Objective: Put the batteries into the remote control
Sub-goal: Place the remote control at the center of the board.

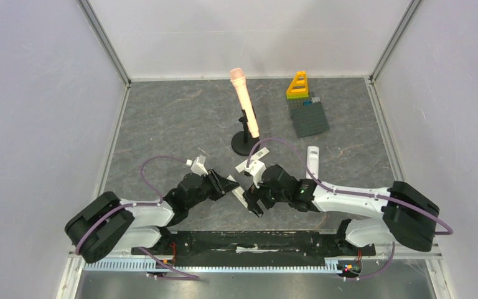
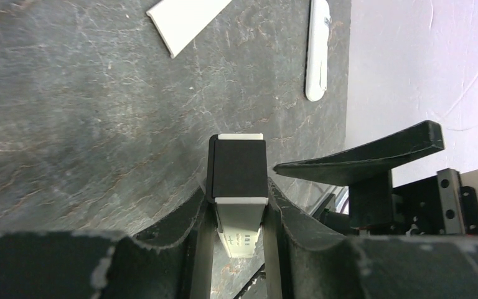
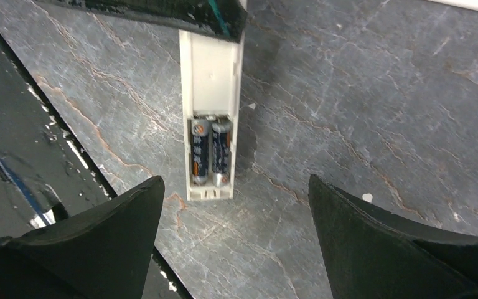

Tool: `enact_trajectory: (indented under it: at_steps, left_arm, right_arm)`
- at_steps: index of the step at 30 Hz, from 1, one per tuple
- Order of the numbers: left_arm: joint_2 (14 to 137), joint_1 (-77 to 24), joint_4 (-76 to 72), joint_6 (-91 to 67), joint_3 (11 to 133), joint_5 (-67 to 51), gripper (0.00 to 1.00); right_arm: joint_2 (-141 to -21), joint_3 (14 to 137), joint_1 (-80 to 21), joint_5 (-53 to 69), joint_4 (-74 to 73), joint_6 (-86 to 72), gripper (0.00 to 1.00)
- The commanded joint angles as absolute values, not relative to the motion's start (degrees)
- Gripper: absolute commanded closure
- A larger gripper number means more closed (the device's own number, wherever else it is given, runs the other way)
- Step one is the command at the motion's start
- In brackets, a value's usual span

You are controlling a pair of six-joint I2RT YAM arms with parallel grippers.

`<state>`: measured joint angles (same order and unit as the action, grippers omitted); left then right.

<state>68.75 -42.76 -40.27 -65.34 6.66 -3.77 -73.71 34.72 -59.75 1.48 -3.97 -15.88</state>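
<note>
left claw (image 2: 239, 194) clenched on slim white plastic remote (image 3: 210, 81), two dark grey cylindrical batteries (image 3: 210, 152) seated side by side in its open back, right claw (image 3: 234, 187) released wide, veined grey tabletop (image 3: 361, 124) beneath

remote (image 3: 210, 93) in my left gripper (image 2: 238, 204) | two batteries (image 3: 210, 152) side by side in its compartment | my right gripper (image 3: 235, 187) above that end | second remote (image 1: 312, 163) lies further right

Hidden, cropped, blurred
The remote's (image 3: 210, 68) far end is covered by the left end effector (image 2: 239, 187). Print on the batteries (image 3: 210, 152) is blurred. The second remote (image 2: 317, 50) and white cover (image 2: 183, 22) are cut off at the top edge.
</note>
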Motion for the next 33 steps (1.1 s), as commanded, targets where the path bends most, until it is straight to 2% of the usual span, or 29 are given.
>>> enact_trajectory:
  at_steps: [1, 4, 7, 16, 19, 21, 25, 28, 29, 33]
  left_arm:
    - [73.4, -45.6, -48.9, -67.8, 7.0, 2.3, 0.88]
    - [75.9, -46.5, -52.1, -68.8, 6.5, 3.0, 0.85]
    - [77.5, -46.8, -54.7, -69.4, 5.7, 3.3, 0.81]
    - [73.6, -46.9, -51.8, -66.9, 4.2, 3.2, 0.8]
    - [71.9, -46.9, -49.9, -65.9, 4.3, 3.0, 0.75]
    - [70.7, -46.9, -48.5, -65.4, 4.3, 3.2, 0.69]
    - [67.5, -46.9, -40.0, -63.1, 5.9, 4.5, 0.53]
    - [64.3, -46.9, -33.0, -60.9, 7.5, 6.4, 0.42]
    - [62.9, -46.9, -31.0, -60.2, 7.8, 7.3, 0.33]
    - [57.2, -46.9, -21.0, -57.9, 9.8, 12.2, 0.28]
  right_arm:
    - [-77.5, 38.6, -61.0, 0.4, -2.7, -11.9, 0.12]
    - [-79.7, 39.5, -61.3, 0.4, -2.4, -11.2, 0.13]
    - [-82.1, 40.7, -61.4, 0.0, -3.1, -10.8, 0.19]
    - [-85.1, 41.3, -61.3, 2.3, -5.0, -7.9, 0.52]
    - [-86.5, 42.0, -61.3, 3.8, -6.0, -7.3, 0.63]
    - [-86.9, 42.5, -61.3, 3.7, -6.7, -7.2, 0.74]
    - [-86.4, 42.5, -61.3, 2.6, -7.6, -6.8, 0.84]
    - [-84.7, 41.3, -61.3, 2.8, -7.9, -5.2, 0.88]
    - [-84.2, 41.1, -61.3, 2.6, -8.5, -4.5, 0.9]
    - [-83.0, 41.5, -61.3, 1.7, -12.1, -2.3, 0.92]
